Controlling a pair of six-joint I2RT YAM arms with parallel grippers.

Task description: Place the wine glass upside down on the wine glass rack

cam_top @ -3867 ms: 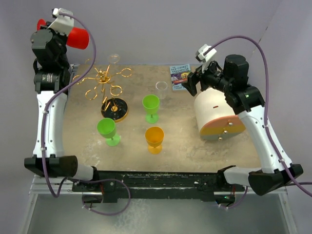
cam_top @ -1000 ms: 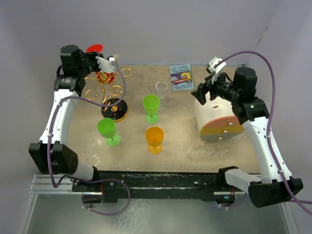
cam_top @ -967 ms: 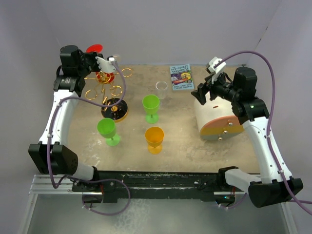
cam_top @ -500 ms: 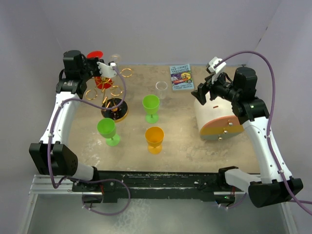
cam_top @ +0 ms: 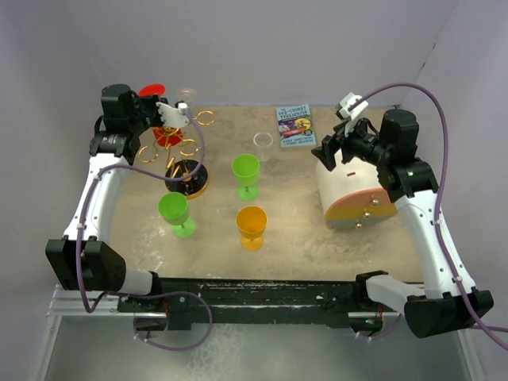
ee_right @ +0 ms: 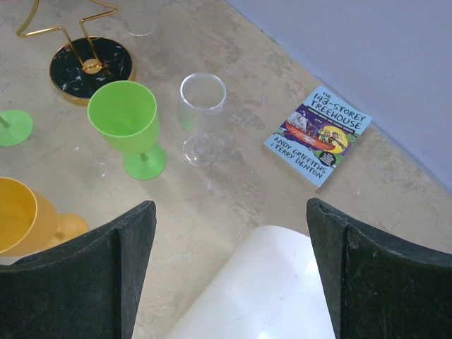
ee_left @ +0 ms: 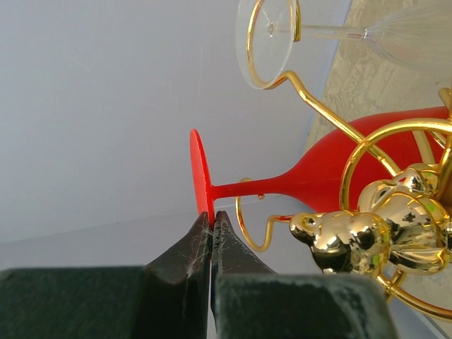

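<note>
My left gripper (ee_left: pixel 211 217) is shut on the foot rim of a red wine glass (ee_left: pixel 318 173), held upside down at the gold wire rack (cam_top: pixel 176 143). In the left wrist view its stem lies in a gold loop arm (ee_left: pixel 258 226) and its bowl sits behind the rack's top knob (ee_left: pixel 374 233). A clear wine glass (ee_left: pixel 275 32) hangs upside down in another loop. In the top view the red glass (cam_top: pixel 155 79) shows at the rack, by the left gripper (cam_top: pixel 151 103). The rack's black disc base (cam_top: pixel 187 176) stands on the table. My right gripper (ee_right: pixel 229 240) is open and empty above a white object (ee_right: pixel 268 289).
Two green wine glasses (cam_top: pixel 245 171) (cam_top: pixel 175 211), an orange one (cam_top: pixel 252 225) and a clear one (cam_top: pixel 263 144) stand upright mid-table. A blue book (cam_top: pixel 294 125) lies at the back. A large white cylinder with an orange rim (cam_top: pixel 353 194) lies at the right.
My left arm has swung from the far left onto the rack with the red glass, now inverted, and over the last second has shifted slightly to the front and left. The right arm has moved a little to the right, to the front and down, then stayed still.
</note>
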